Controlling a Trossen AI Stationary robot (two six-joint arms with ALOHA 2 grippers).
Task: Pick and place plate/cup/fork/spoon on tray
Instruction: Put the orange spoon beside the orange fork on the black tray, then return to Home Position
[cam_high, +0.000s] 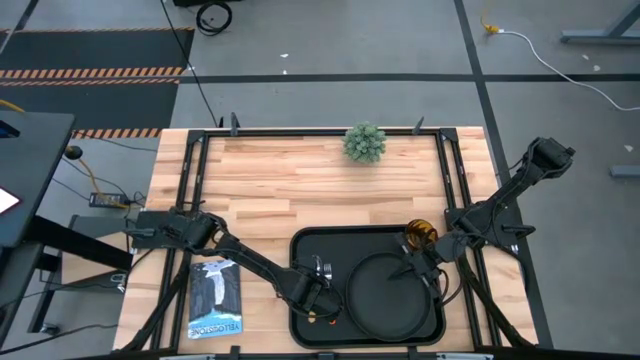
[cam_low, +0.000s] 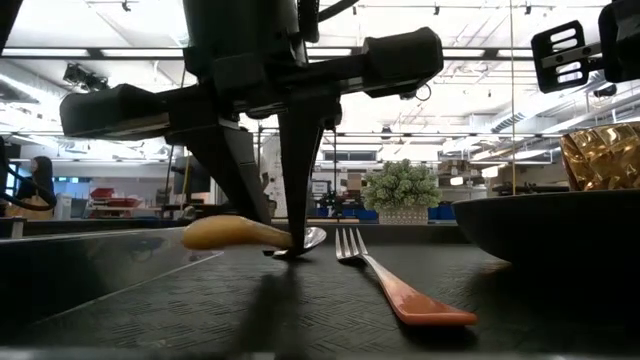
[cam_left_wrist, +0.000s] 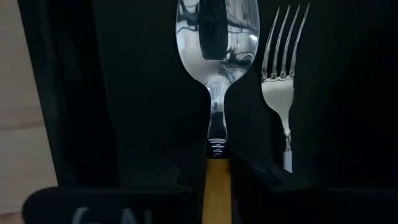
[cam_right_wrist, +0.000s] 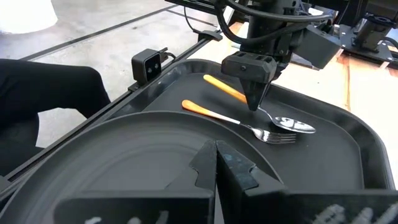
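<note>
The black tray (cam_high: 310, 245) lies at the table's near middle. On it are the round black plate (cam_high: 385, 300), the amber cup (cam_high: 420, 233) at its far right corner, the fork (cam_left_wrist: 285, 74) and the spoon (cam_left_wrist: 217, 37), side by side on its left part. My left gripper (cam_high: 322, 293) is shut on the spoon; it also shows in the right wrist view (cam_right_wrist: 254, 104). My right gripper (cam_right_wrist: 217, 165) is shut over the plate's far right rim (cam_high: 412, 265). The fork lies flat on the tray floor. My left gripper pinches the spoon between its two fingers where the silver neck meets the orange handle (cam_left_wrist: 217, 163). The fingers point down from above and lie across the spoon. The bowl (cam_low: 305, 240) rests on the tray floor and the handle (cam_low: 225, 232) slopes up a little. My right gripper is shut over the plate's rim; I cannot tell whether it touches the plate.
A small potted plant (cam_high: 365, 142) stands at the table's far edge. A blue and white booklet (cam_high: 215, 298) lies left of the tray. Black frame rails run along the table's sides. Bare wood lies between the plant and the tray.
</note>
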